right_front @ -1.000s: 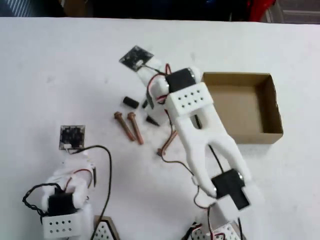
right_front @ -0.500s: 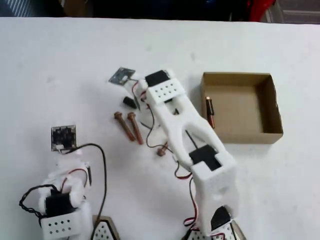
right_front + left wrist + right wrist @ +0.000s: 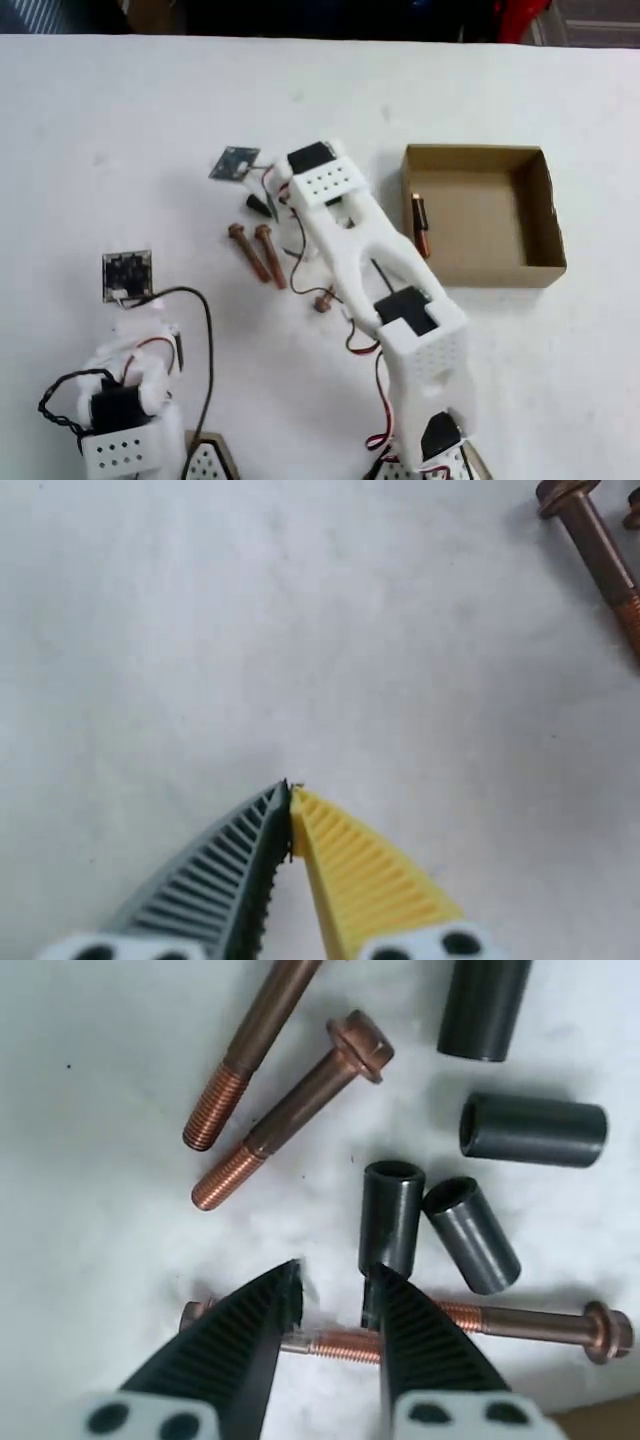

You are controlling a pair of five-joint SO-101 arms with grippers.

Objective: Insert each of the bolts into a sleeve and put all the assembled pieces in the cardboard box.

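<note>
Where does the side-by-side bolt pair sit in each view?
High view: bolt pair on the table, well left of the box.
Left wrist view: one of its bolts far ahead of the shut left gripper, at the frame edge.
Right wrist view: ahead of the open right gripper, beside the sleeves.
Shared landmark: the white table.

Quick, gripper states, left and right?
Left gripper: jaws closed, empty.
Right gripper: jaws open over a bolt, holding nothing.

A red object (image 3: 522, 18) sits beyond the white table (image 3: 110, 110).
</note>
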